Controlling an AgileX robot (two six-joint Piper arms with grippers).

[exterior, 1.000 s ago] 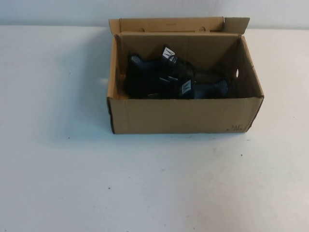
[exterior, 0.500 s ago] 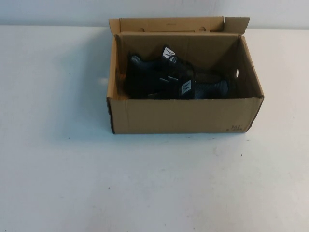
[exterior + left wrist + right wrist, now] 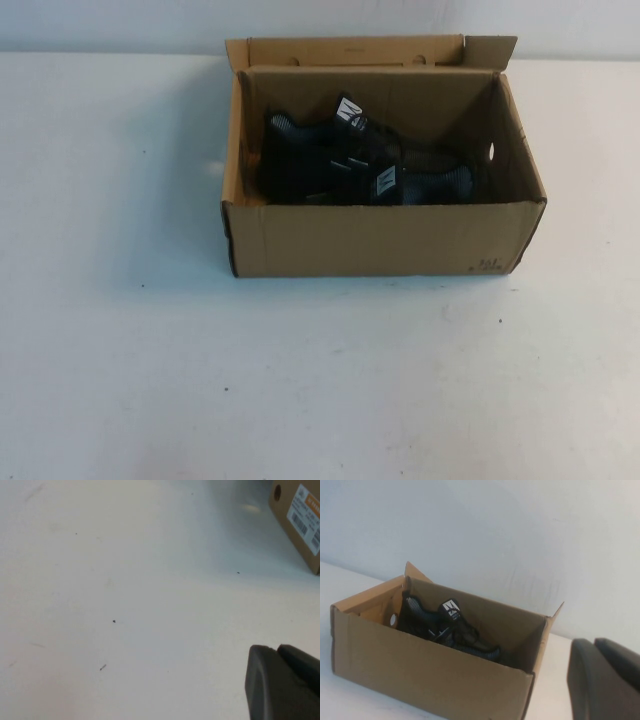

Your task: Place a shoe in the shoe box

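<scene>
The brown cardboard shoe box (image 3: 380,240) stands open at the back middle of the table. Two black mesh sneakers lie inside it: one shoe (image 3: 305,160) towards the left with a white logo tag up, the other shoe (image 3: 430,185) lower right. The right wrist view shows the box (image 3: 420,675) with a shoe (image 3: 445,625) inside. My right gripper (image 3: 594,642) is shut and empty, off to the box's side. My left gripper (image 3: 276,648) is shut and empty over bare table, away from the box's corner (image 3: 300,520). Neither arm shows in the high view.
The white table (image 3: 300,380) stretches wide in front of and on both sides of the box. A pale wall (image 3: 520,540) runs behind it. The box's end has a printed label (image 3: 306,510).
</scene>
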